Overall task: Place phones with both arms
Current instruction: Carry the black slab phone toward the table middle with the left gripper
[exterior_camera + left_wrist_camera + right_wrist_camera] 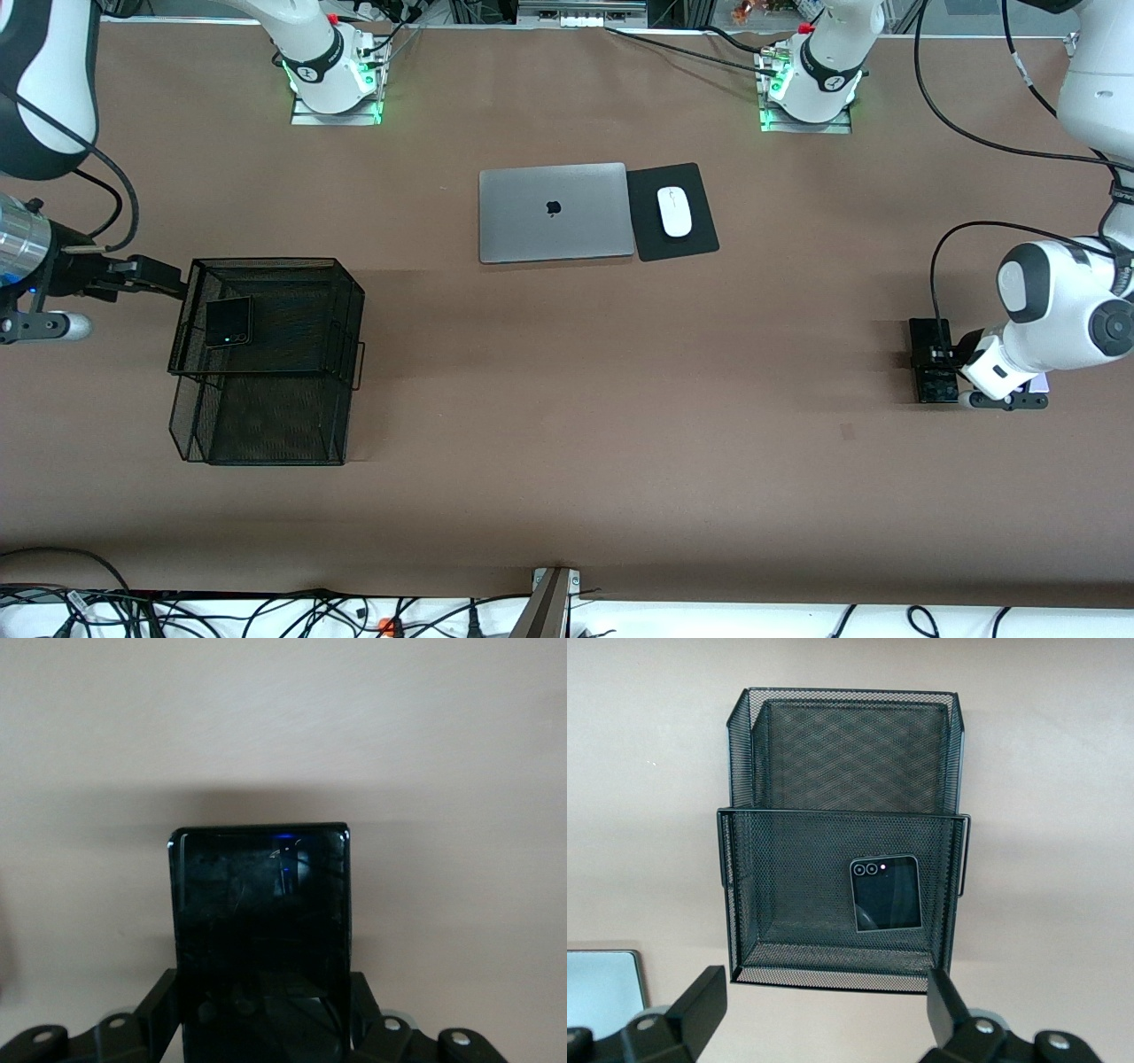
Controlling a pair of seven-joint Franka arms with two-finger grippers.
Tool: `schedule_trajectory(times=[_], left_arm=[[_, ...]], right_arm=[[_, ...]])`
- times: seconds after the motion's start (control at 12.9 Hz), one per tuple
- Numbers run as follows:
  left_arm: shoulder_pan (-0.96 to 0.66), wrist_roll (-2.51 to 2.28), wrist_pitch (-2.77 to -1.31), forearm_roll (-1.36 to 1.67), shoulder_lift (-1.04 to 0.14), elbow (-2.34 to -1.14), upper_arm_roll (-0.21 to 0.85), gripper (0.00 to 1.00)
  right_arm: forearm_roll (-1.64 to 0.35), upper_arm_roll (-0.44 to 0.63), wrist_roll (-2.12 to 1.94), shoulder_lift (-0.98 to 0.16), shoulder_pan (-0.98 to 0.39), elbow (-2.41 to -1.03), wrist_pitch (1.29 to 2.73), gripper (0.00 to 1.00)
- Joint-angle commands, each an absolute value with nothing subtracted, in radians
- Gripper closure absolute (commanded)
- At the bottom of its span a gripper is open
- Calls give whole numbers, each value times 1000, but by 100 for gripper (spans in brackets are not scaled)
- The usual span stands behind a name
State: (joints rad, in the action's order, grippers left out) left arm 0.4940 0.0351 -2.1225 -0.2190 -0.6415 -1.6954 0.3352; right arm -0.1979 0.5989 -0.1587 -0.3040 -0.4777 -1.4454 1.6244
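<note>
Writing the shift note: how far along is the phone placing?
Done: the black flip phone lies in the upper tier of the mesh tray; the right gripper hangs beside the tray, jaws open. In hand: the left gripper has its jaws shut on the slab phone at the left arm's end of the table. Left: carrying it over, plus a lilac phone barely visible beside that gripper.

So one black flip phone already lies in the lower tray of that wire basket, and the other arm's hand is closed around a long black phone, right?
Nearly. The black flip phone lies in the upper tray of the wire basket, not the lower one; the right wrist view shows it there. The rest holds: the left hand is closed around the long black phone, as the left wrist view shows.
</note>
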Motion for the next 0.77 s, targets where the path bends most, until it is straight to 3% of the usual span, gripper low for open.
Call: schedule_trajectory(times=[0.0, 0.39, 0.7], left_arm=[[422, -84, -1920, -227, -618, -1556, 387, 74], [33, -325, -1798, -224, -647, -1407, 385, 75], [-249, -638, -1917, -232, -776, -1330, 374, 74]], right_arm=[[-178, 598, -143, -299, -486, -1436, 1606, 0], [-169, 597, -143, -299, -486, -1436, 1606, 0], [-169, 597, -143, -299, -488, -1437, 1603, 0]])
